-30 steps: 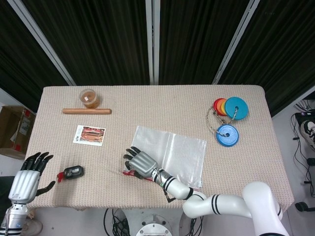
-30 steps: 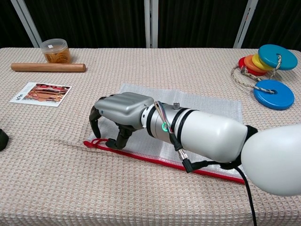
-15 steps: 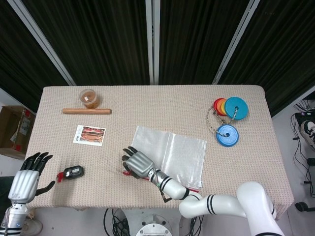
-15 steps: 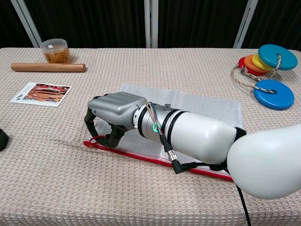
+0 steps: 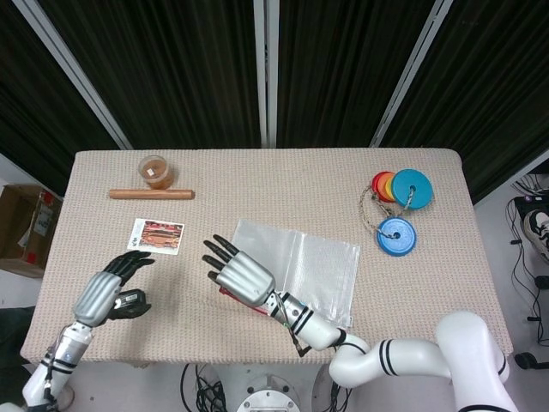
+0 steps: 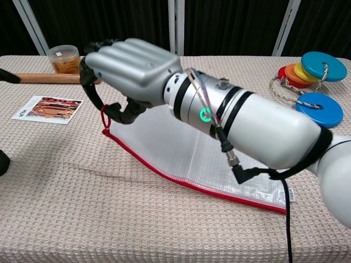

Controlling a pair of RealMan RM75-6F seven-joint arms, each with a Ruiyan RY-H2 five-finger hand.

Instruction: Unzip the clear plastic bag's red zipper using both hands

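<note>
At the far left the left hand (image 5: 107, 292) hovers low over the surface (image 5: 283, 176), fingers spread and holding nothing, just above a small black object (image 5: 131, 302). To its right the right hand (image 6: 129, 66) pinches the red pull loop (image 6: 105, 116) and lifts that corner of the clear plastic bag (image 6: 181, 150) off the cloth, the red zipper (image 6: 192, 183) sloping down toward the far end, which rests on the surface. The grasp looks made; next the left hand likely must pin the bag so the slider can run.
</note>
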